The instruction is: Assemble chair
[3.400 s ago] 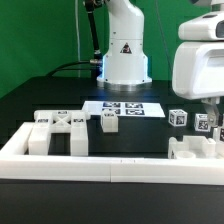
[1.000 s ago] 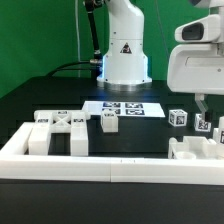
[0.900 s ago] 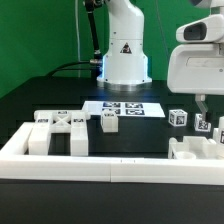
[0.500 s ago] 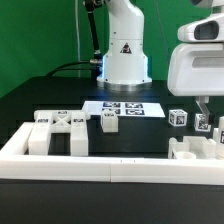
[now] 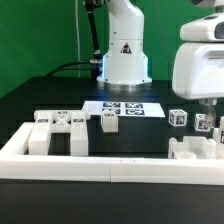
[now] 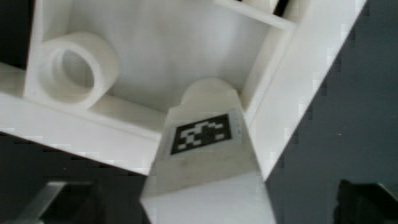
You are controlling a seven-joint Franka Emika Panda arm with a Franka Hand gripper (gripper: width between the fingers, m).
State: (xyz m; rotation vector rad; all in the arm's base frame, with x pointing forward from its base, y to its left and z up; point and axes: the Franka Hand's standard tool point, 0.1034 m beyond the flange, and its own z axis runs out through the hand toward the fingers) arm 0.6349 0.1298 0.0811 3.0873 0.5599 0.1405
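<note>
I find gripper (image 6: 205, 205) jaws spread wide, gripping nothing | tagged chair post (image 6: 203, 140) sits between them, contact unclear | holed chair part (image 6: 80, 65) lies beside the post.

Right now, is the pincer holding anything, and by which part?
Nothing held: the pincer stands open around a tagged white post, gaps showing on both sides.

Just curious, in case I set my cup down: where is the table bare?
Bare black table lies between the marker board, the border rail and the chair parts at the exterior view's left; more lies behind those parts. The exterior view's right is crowded: tagged cubes, another chair part and the pincer above them.
</note>
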